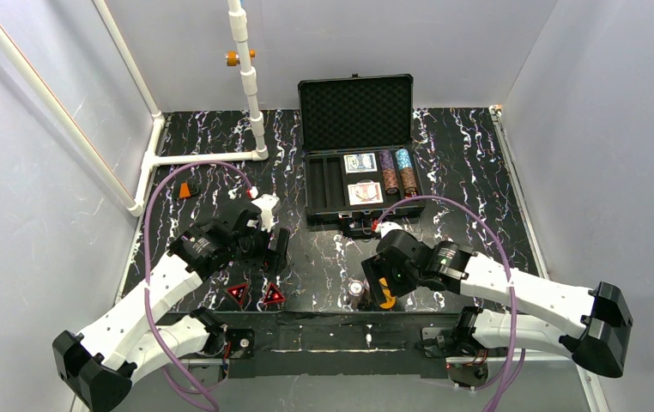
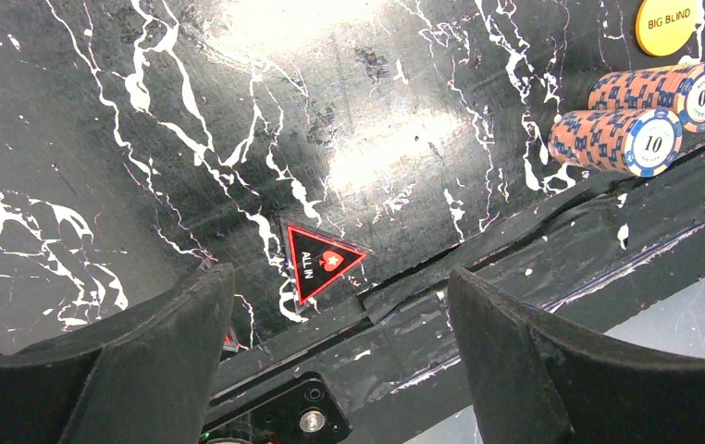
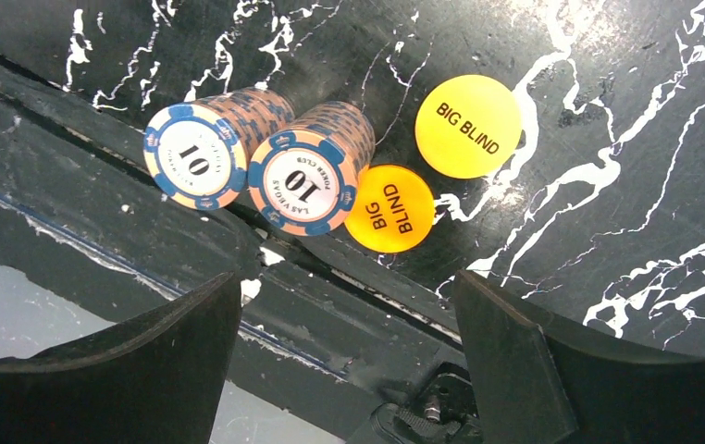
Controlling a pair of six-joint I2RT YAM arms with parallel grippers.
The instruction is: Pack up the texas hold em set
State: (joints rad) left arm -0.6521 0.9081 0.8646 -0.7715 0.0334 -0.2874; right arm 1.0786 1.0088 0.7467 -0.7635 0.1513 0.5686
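Note:
The black case [image 1: 311, 184] stands open at the back centre with its lid upright. It holds two card decks [image 1: 360, 163] and chip stacks [image 1: 397, 172]. Two red-black triangles [image 1: 238, 293] lie near the front edge. The "ALL IN" triangle [image 2: 321, 264] sits just beyond my open left gripper [image 2: 340, 276], which holds nothing. Two brown and blue chip stacks [image 3: 196, 148] lie on their sides beside two orange "BIG BLIND" discs [image 3: 467, 127]. My right gripper [image 3: 349, 277] hovers open just short of them. In the top view the left gripper [image 1: 276, 249] and right gripper [image 1: 375, 287] both hang over the front half.
A small orange block [image 1: 188, 190] lies at the left of the table. A white pipe frame [image 1: 251, 86] rises at the back left. The black taped front edge [image 2: 515, 268] runs just under both grippers. Grey walls enclose the table.

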